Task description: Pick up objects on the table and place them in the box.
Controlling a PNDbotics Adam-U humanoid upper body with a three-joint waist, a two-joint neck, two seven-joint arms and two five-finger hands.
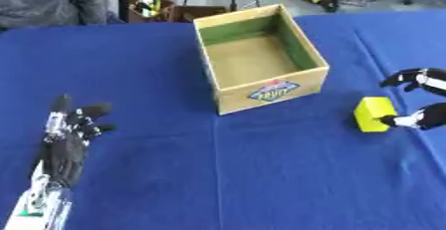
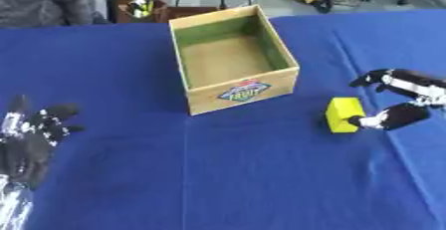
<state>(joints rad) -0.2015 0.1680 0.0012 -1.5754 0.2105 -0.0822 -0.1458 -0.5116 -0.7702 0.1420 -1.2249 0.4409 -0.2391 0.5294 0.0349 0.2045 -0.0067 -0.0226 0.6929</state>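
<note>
I see a blue cloth table (image 1: 218,184) carrying an open wooden box (image 1: 261,57). My right hand (image 2: 402,99) spreads around a yellow block (image 2: 343,115), one fingertip touching it; my left hand (image 1: 65,142) rests with fingers straight.

Even diffuse light, soft shadows, slight blur.

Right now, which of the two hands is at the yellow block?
The right hand, at the table's right edge. A finger touches the yellow block beside the box, its other fingers arched above. The left hand rests open at lower left, far from the block.
</note>
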